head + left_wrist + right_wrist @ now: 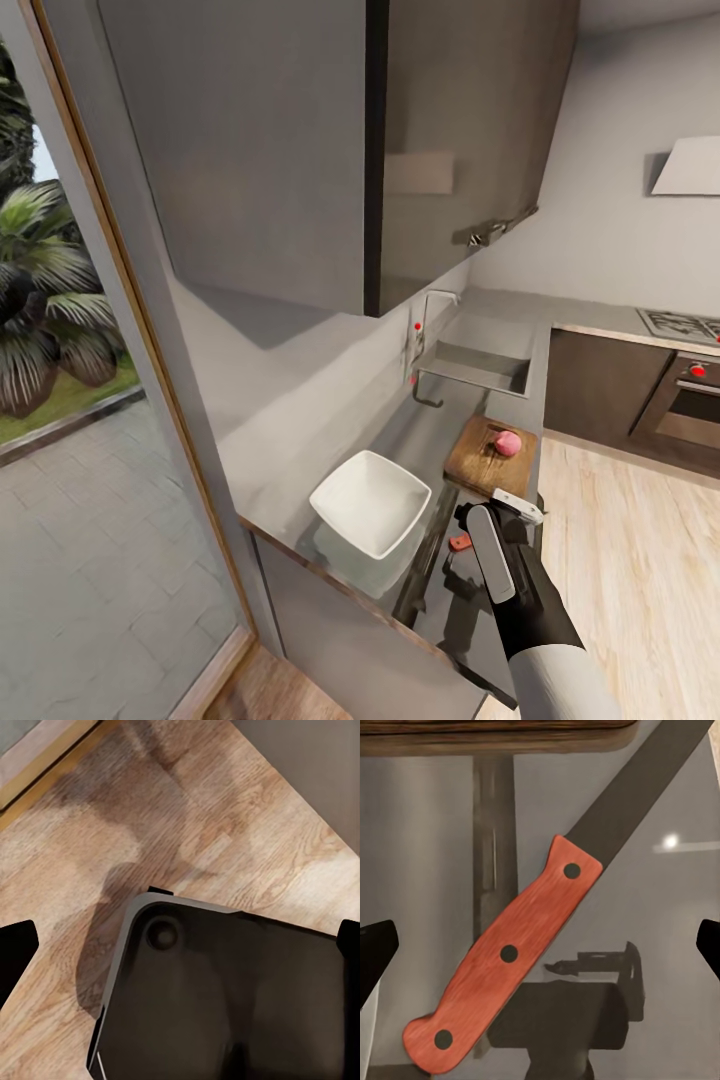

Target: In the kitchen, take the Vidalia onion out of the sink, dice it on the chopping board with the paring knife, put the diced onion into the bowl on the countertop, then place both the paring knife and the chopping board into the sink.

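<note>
The pinkish-red Vidalia onion (508,443) sits whole on the dark wooden chopping board (482,462), which lies on the grey countertop (300,470) below the steel sink (478,366). The white squarish bowl (370,501) stands left of the board. The paring knife (506,960), with an orange-red handle and a dark blade (639,789), lies flat on the countertop just short of the board's edge (495,735). My right gripper (540,951) hovers open straight over the handle, its fingertips apart on either side. A bit of that handle (460,541) peeks out beside the right arm (525,590). My left gripper (180,945) is open over the wooden floor.
A large upper cabinet (330,150) hangs over the countertop. The chrome tap (430,305) with a red knob stands at the sink. A hob (685,325) and oven (690,395) lie at the far right. A glass door (80,400) bounds the left. Under the left gripper is my dark base (232,997).
</note>
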